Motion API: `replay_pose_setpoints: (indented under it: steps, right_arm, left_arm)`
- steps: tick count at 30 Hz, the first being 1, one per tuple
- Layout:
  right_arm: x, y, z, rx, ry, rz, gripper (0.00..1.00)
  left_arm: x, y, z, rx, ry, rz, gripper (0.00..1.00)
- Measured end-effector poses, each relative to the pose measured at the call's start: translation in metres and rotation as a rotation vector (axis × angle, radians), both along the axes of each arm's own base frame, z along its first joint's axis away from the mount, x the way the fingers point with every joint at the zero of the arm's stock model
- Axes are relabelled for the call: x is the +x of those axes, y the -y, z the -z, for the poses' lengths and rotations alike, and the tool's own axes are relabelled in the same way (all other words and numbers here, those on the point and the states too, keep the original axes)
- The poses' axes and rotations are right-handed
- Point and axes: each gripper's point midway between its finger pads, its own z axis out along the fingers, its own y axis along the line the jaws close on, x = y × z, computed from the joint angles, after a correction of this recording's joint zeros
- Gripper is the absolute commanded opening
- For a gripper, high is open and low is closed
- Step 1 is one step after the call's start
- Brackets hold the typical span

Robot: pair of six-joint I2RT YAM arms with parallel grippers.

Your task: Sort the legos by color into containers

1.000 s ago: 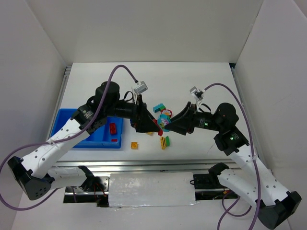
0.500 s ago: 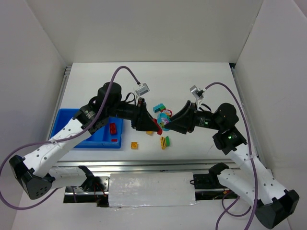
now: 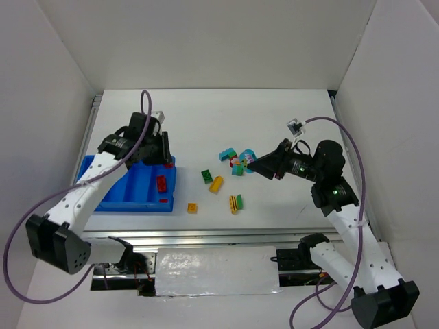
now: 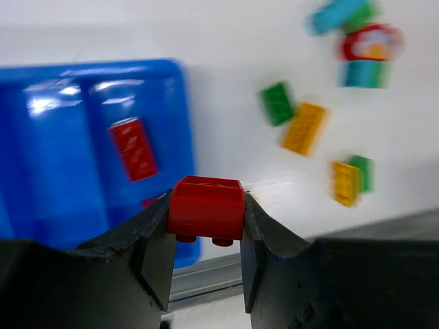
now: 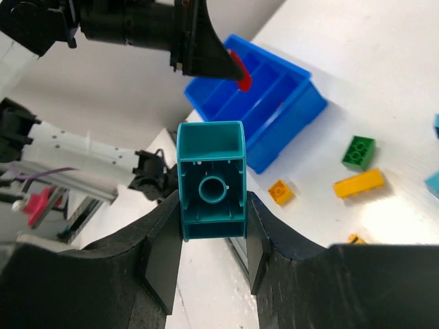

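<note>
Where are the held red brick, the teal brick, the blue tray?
Red brick (image 4: 206, 205): left wrist view, front face.
Teal brick (image 5: 211, 179): right wrist view, hollow underside.
Blue tray (image 4: 55, 178): left wrist view, compartment floor.

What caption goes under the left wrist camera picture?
Left gripper holds a red brick near the blue tray; a second red brick lies inside.
</note>
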Motion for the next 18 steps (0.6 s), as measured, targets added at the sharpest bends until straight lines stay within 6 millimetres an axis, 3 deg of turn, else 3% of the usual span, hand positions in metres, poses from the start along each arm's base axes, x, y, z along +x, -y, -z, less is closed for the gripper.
replay_pose_setpoints:
  steps: [5,10,12,14,15,18]
  right_arm:
    - [0.004,0.001,0.010,-0.042,-0.043,0.038,0.00]
    - [0.000,-0.002,0.014,-0.067,-0.060,0.025,0.00]
    - [0.000,-0.002,0.015,-0.073,-0.062,0.022,0.00]
    - [-0.001,-0.003,0.017,-0.083,-0.069,0.018,0.00]
    - [0.000,-0.003,0.018,-0.088,-0.071,0.015,0.00]
    - [0.002,-0.005,0.020,-0.104,-0.085,0.007,0.00]
  left_arm:
    - [0.003,-0.042,0.059,0.210,-0.195,-0.182,0.00]
    - [0.000,-0.057,0.078,0.286,-0.254,-0.257,0.05]
    - [0.002,-0.059,0.083,0.301,-0.267,-0.274,0.24]
    - [0.002,-0.059,0.088,0.308,-0.282,-0.285,0.35]
    - [0.002,-0.059,0.090,0.310,-0.288,-0.287,0.50]
    - [0.002,-0.058,0.091,0.308,-0.293,-0.284,0.70]
